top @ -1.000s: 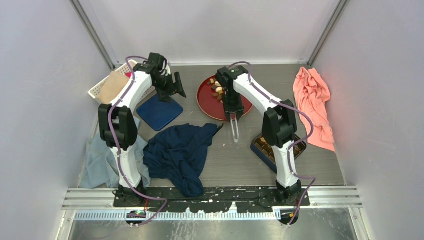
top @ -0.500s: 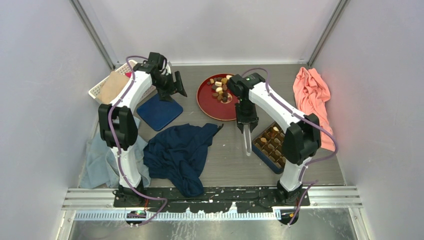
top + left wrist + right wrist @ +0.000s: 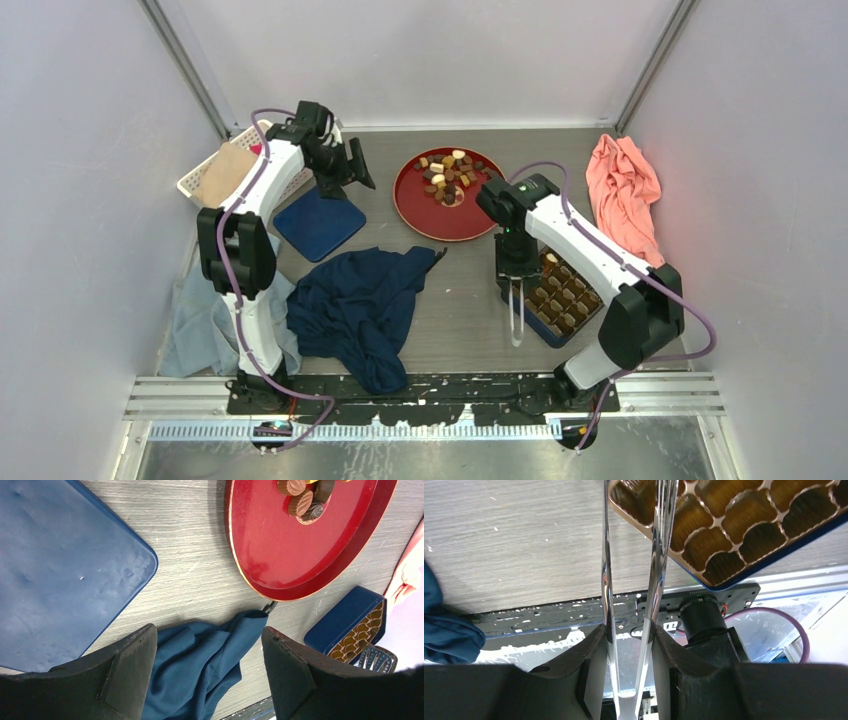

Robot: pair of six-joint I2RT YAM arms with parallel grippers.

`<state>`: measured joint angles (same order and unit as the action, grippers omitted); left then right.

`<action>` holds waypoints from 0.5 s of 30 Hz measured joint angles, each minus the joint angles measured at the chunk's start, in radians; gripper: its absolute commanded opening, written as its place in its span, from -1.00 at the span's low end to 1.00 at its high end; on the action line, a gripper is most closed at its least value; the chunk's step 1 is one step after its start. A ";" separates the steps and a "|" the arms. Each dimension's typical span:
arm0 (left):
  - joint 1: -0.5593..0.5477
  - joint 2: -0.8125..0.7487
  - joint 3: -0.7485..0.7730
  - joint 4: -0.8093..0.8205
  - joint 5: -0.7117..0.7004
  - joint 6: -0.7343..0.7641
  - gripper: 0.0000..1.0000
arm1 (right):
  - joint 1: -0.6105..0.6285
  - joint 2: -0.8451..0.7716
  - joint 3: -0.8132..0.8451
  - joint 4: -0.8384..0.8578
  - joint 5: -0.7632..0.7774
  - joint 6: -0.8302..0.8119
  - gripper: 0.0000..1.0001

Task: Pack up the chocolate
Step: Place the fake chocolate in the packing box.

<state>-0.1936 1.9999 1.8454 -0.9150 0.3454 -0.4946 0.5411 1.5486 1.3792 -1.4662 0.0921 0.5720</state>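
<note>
Top external: right hand (image 3: 516, 283) with tongs (image 3: 517, 322) swung from tray (image 3: 428, 216) to box (image 3: 534, 325).

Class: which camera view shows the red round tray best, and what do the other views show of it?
The top external view: the whole red tray shows, chocolate piled on its far half. The left wrist view crops it at the frame's top, with few pieces visible. The right wrist view shows none of it.
</note>
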 measured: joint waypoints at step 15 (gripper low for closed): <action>-0.035 0.027 0.026 -0.003 0.007 -0.023 0.53 | 0.000 -0.116 -0.179 0.011 -0.054 0.037 -0.70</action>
<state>-0.2283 2.0270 1.8709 -0.9180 0.3527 -0.5171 0.5411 1.4326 1.2003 -1.4555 0.0380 0.6090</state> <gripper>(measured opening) 0.768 0.406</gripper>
